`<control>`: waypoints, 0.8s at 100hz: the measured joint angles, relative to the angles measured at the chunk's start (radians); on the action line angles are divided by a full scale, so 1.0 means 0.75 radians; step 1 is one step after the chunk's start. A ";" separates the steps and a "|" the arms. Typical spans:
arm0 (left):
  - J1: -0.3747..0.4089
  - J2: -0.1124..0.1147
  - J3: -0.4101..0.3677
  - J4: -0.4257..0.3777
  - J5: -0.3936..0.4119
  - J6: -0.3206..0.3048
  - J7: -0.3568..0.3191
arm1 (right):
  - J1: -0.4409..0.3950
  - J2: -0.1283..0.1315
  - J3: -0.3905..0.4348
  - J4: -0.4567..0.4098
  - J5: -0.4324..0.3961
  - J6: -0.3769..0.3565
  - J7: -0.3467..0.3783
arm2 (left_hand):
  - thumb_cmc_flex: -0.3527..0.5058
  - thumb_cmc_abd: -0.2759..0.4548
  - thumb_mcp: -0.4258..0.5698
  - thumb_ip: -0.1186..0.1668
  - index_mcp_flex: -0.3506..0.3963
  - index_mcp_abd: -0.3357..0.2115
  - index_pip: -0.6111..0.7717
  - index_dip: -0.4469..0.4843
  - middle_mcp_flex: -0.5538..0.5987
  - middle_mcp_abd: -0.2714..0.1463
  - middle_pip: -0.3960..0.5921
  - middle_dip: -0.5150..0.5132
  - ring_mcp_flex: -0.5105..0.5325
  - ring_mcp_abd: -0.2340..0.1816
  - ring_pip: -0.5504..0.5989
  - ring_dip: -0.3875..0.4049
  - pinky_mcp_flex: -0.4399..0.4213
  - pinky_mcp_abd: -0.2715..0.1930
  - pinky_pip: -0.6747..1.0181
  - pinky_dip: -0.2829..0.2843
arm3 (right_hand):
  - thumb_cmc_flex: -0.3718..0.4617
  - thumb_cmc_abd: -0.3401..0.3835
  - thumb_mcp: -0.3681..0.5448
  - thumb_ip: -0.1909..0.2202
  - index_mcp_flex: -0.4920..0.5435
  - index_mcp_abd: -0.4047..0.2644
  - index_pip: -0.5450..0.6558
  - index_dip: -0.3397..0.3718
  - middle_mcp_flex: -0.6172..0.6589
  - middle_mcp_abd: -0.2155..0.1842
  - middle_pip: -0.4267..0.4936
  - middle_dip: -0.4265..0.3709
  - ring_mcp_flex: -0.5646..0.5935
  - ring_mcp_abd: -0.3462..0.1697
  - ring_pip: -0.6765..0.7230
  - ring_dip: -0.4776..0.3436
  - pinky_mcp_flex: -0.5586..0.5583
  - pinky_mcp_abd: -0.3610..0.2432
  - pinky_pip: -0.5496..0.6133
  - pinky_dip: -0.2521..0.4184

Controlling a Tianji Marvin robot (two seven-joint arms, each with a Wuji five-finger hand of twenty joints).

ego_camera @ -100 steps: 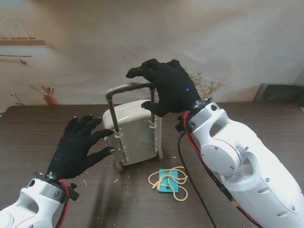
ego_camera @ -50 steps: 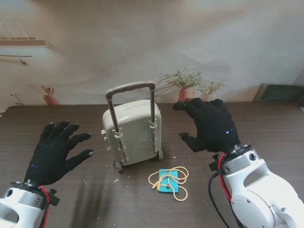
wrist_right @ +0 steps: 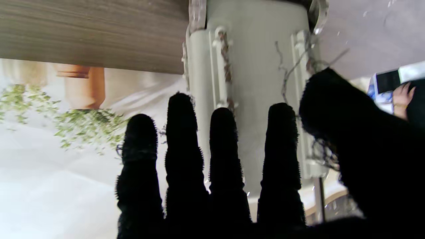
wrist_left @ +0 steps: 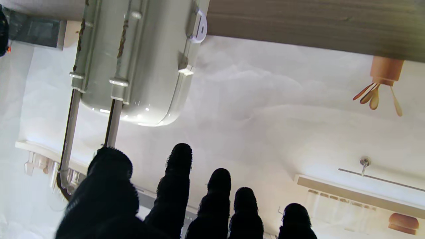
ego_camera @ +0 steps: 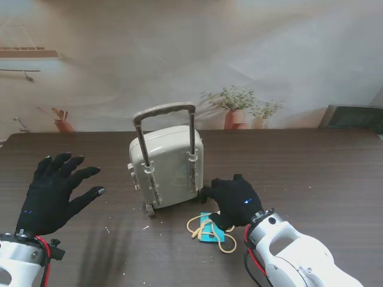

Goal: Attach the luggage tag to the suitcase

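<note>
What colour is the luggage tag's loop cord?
Pale yellow; the loop cord lies on the teal luggage tag, best seen from the stand view.

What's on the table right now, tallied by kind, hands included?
Suitcase: 1
Luggage tag with its yellow loop: 1
Hands: 2, left hand and right hand
Total: 4

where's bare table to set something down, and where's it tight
Bare table lies right of the suitcase, out to the far right edge. More bare wood sits between the suitcase and the left robot hand. Crowded: in front of the suitcase, where the right robot hand hovers over the luggage tag.
</note>
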State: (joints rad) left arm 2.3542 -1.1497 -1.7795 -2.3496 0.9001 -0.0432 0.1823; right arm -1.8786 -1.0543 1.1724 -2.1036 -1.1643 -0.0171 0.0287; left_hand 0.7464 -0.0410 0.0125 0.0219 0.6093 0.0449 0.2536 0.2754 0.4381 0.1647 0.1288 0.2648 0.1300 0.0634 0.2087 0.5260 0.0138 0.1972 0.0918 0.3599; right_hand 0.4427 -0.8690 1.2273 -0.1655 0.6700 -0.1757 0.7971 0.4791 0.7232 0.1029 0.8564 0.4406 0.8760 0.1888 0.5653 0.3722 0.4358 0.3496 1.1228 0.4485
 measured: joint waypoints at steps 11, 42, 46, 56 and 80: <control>-0.003 0.006 -0.006 -0.001 0.033 0.025 -0.062 | 0.078 0.011 -0.074 0.076 -0.048 -0.018 0.021 | 0.000 0.000 0.000 0.000 0.000 0.000 -0.001 0.000 0.000 0.000 0.000 0.000 0.000 0.000 0.001 0.000 0.000 0.000 0.000 0.001 | -0.001 -0.017 0.016 0.000 0.000 -0.022 -0.004 0.001 0.000 -0.013 0.016 0.018 0.018 -0.022 0.056 0.018 0.029 0.000 0.047 0.025; -0.022 0.020 0.011 0.001 0.039 0.070 -0.123 | 0.243 0.024 -0.253 0.245 -0.043 0.012 0.042 | 0.000 0.000 0.000 0.000 0.000 0.000 -0.001 0.000 0.000 0.000 0.000 0.000 0.000 0.000 0.001 -0.016 0.000 0.000 0.000 0.002 | -0.001 -0.030 0.016 0.000 0.000 -0.048 -0.006 0.001 0.015 -0.018 0.047 0.047 0.026 -0.024 0.120 0.029 0.060 0.000 0.093 0.047; -0.028 0.022 0.017 0.001 0.039 0.073 -0.131 | 0.263 0.027 -0.282 0.268 -0.046 0.021 0.042 | 0.000 0.000 0.000 0.000 0.000 0.000 -0.001 0.000 0.000 0.000 0.000 0.000 0.000 0.000 0.001 -0.016 0.000 0.000 0.000 0.002 | -0.001 -0.034 0.016 0.000 0.000 -0.049 -0.006 0.001 0.015 -0.018 0.048 0.048 0.026 -0.024 0.123 0.031 0.063 0.000 0.096 0.048; -0.043 0.026 0.031 0.001 0.040 0.079 -0.152 | 0.304 0.030 -0.336 0.321 -0.056 0.039 0.041 | 0.000 0.000 0.000 0.000 0.000 0.000 -0.001 0.000 0.000 0.000 0.000 0.000 0.000 0.000 0.001 -0.016 0.000 0.000 0.000 0.003 | -0.002 -0.045 0.042 0.000 0.000 -0.050 -0.006 0.001 0.015 -0.019 0.061 0.063 0.041 -0.025 0.139 0.032 0.073 0.000 0.100 0.057; -0.066 0.032 0.047 0.001 0.040 0.077 -0.171 | 0.375 0.031 -0.430 0.416 -0.064 0.095 0.018 | 0.000 0.000 0.000 0.000 0.000 0.000 -0.001 0.000 0.000 0.000 0.000 0.000 0.000 0.000 0.001 -0.017 0.000 0.000 0.000 0.004 | 0.017 -0.067 0.044 0.000 0.000 -0.065 -0.007 0.001 0.042 -0.031 0.083 0.080 0.042 -0.039 0.174 0.033 0.095 0.000 0.128 0.068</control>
State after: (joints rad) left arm 2.3049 -1.1259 -1.7443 -2.3487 0.9301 0.0143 0.0539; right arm -1.5971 -1.0311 0.8498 -1.7913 -1.2122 0.0544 0.0425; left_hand 0.7464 -0.0410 0.0125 0.0219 0.6091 0.0449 0.2526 0.2754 0.4381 0.1648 0.1289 0.2648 0.1300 0.0634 0.2094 0.5129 0.0139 0.1972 0.0918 0.3629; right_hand 0.4555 -0.9195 1.2601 -0.1655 0.6700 -0.2242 0.7919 0.4800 0.7551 0.0794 0.9189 0.5004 0.9074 0.1597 0.6960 0.3971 0.5071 0.3496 1.2187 0.4994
